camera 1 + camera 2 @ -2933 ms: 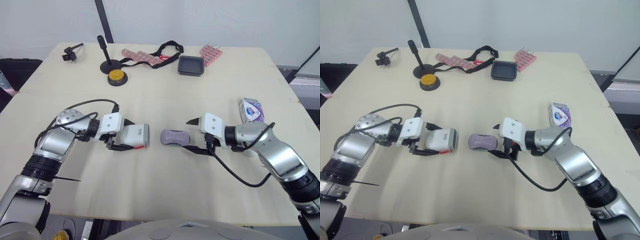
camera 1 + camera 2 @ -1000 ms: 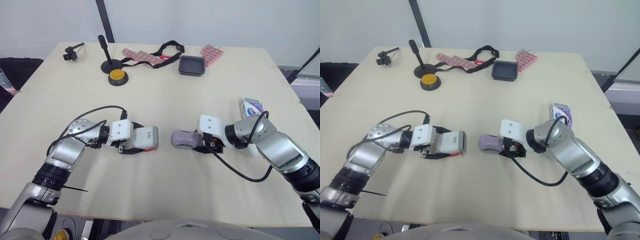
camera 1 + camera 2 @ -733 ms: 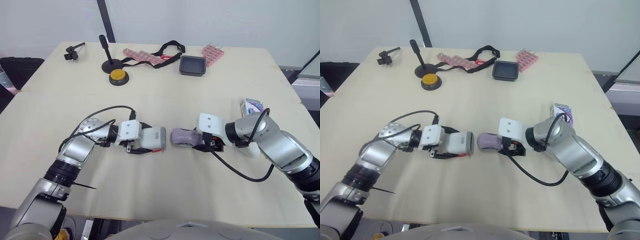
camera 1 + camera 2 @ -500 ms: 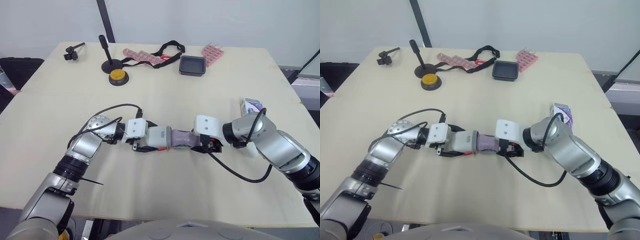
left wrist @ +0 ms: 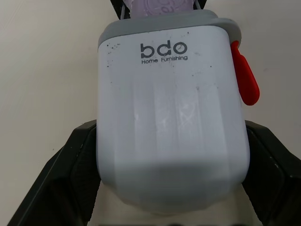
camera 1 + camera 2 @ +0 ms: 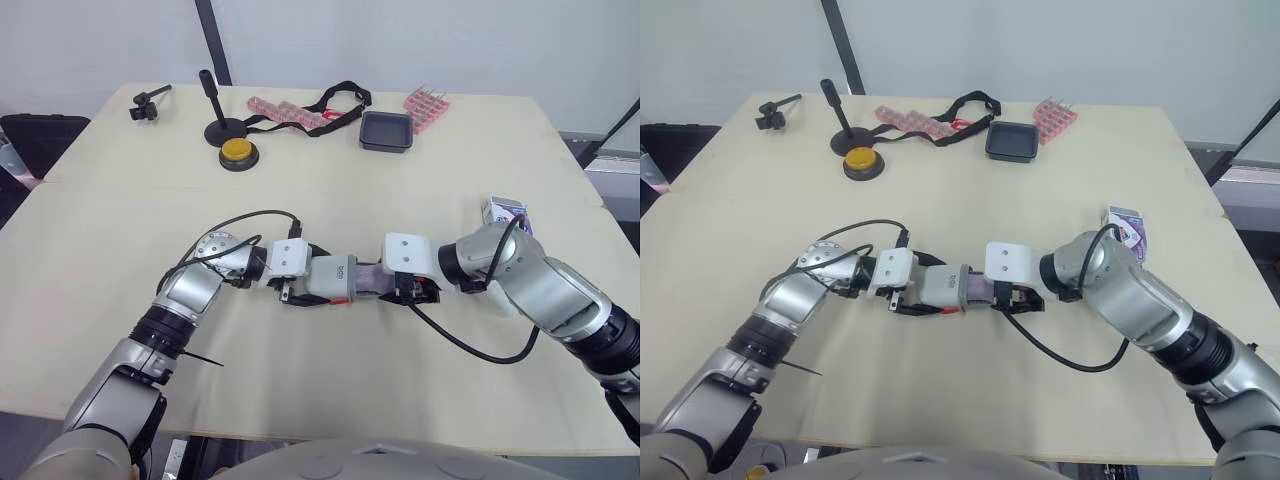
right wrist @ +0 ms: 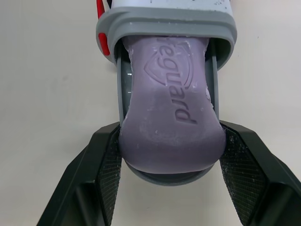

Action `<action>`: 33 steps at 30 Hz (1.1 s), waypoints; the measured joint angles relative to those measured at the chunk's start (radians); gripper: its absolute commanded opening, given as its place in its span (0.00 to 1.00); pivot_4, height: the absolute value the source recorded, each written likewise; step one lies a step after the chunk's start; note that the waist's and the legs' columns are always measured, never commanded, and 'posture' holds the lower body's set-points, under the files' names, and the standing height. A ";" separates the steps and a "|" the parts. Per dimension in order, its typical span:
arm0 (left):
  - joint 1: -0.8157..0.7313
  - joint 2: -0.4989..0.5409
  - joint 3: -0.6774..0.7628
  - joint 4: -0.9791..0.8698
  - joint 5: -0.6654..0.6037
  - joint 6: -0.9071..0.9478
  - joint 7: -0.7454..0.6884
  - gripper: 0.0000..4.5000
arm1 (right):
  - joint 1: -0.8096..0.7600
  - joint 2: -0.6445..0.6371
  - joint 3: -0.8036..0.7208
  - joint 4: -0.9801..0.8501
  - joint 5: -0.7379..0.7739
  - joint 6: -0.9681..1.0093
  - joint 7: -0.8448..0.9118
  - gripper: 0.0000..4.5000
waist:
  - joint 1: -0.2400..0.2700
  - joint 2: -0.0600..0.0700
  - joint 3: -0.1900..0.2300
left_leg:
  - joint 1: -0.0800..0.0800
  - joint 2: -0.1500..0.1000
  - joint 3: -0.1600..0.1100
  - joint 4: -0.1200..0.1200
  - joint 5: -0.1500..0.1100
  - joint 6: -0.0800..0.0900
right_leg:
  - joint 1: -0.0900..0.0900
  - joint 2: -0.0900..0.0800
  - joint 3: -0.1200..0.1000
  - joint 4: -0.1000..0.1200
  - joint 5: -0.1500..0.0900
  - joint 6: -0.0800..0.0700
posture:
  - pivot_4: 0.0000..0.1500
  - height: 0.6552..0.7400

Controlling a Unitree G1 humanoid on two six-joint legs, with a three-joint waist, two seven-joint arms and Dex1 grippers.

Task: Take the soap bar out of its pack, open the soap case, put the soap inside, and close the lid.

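Both grippers meet low over the near middle of the table (image 6: 300, 390), a pale cream top with a seam across it. The left gripper (image 6: 305, 277) has its black fingers (image 5: 77, 160) spread wide and pressed on both sides of the soap case (image 5: 171, 94), a white shell with a grey rim and a red tab (image 5: 244, 77), printed "bdo Home Furnishing". The right gripper (image 7: 170, 141) clamps the soap bar (image 7: 162, 80) between its pads (image 7: 235, 160). The bar is lilac, embossed with letters of which "eguard" can be read, and its far end sits inside the case's open mouth. To the right, near the table edge, lies the soap pack (image 6: 505, 212), a white and purple carton whose print is too small to read. Along the far edge stand a yellow button (image 6: 236, 152), a black stand (image 6: 212, 110), a small clamp (image 6: 146, 102), a black strap (image 6: 335, 100), pink strips (image 6: 424, 104) and a black tray (image 6: 384, 131). A plain pale wall (image 6: 400, 40) rises behind the table.
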 measured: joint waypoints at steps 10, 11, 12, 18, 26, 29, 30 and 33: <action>-0.023 -0.041 -0.011 0.041 0.022 -0.036 0.033 0.77 | -0.034 0.053 0.002 0.024 -0.006 -0.041 0.003 0.99 | 0.001 0.000 0.000 | -0.002 0.000 0.000 0.001 0.000 0.000 | 0.000 0.000 0.000 0.004 0.000 0.000 | 1.00 0.99; -0.023 -0.043 -0.010 0.043 0.021 -0.034 0.038 0.77 | -0.036 0.055 -0.003 0.022 -0.002 -0.040 0.005 0.99 | 0.002 0.000 0.000 | -0.002 0.000 0.000 0.002 0.000 0.000 | 0.000 0.000 0.000 0.004 0.000 0.000 | 1.00 0.99; -0.023 -0.043 -0.010 0.043 0.021 -0.034 0.039 0.77 | -0.036 0.059 -0.012 0.022 0.002 -0.040 0.005 0.99 | 0.003 0.000 0.000 | -0.002 0.000 0.000 0.002 0.000 0.000 | 0.000 0.000 0.000 0.003 0.000 0.000 | 1.00 0.99; -0.023 -0.046 -0.010 0.047 0.022 -0.040 0.054 0.77 | -0.014 0.003 -0.067 0.014 0.019 -0.102 0.019 0.99 | 0.014 0.000 0.000 | -0.002 0.000 0.000 0.003 0.000 0.000 | 0.000 0.000 0.000 0.003 0.000 0.000 | 1.00 0.99; -0.023 -0.028 -0.006 0.049 0.019 -0.044 0.057 0.77 | 0.038 -0.074 -0.093 0.116 -0.031 -0.138 0.007 0.87 | 0.008 0.000 0.000 | -0.002 0.000 0.000 0.003 0.000 0.000 | 0.000 0.000 0.001 0.002 0.000 0.000 | 1.00 0.99; -0.023 -0.022 -0.006 0.044 0.019 -0.043 0.056 0.77 | 0.039 -0.048 -0.090 0.140 -0.048 -0.138 -0.011 0.66 | 0.006 0.000 0.000 | -0.002 0.000 0.000 0.003 0.000 0.000 | 0.000 0.000 0.001 0.002 0.000 0.000 | 1.00 0.99; -0.023 -0.021 -0.006 0.040 0.018 -0.042 0.056 0.77 | 0.039 -0.038 -0.089 0.141 -0.048 -0.138 -0.014 0.60 | 0.006 0.000 0.000 | -0.002 0.000 0.000 0.003 0.000 0.000 | 0.000 0.000 0.001 0.003 0.000 0.000 | 1.00 0.99; -0.023 -0.022 -0.006 0.012 0.008 -0.029 0.055 0.77 | 0.039 0.001 -0.082 0.142 -0.043 -0.132 -0.013 0.37 | 0.009 0.000 0.000 | -0.003 0.000 0.000 0.003 0.000 0.000 | 0.000 0.000 0.001 0.003 0.000 0.000 | 1.00 0.99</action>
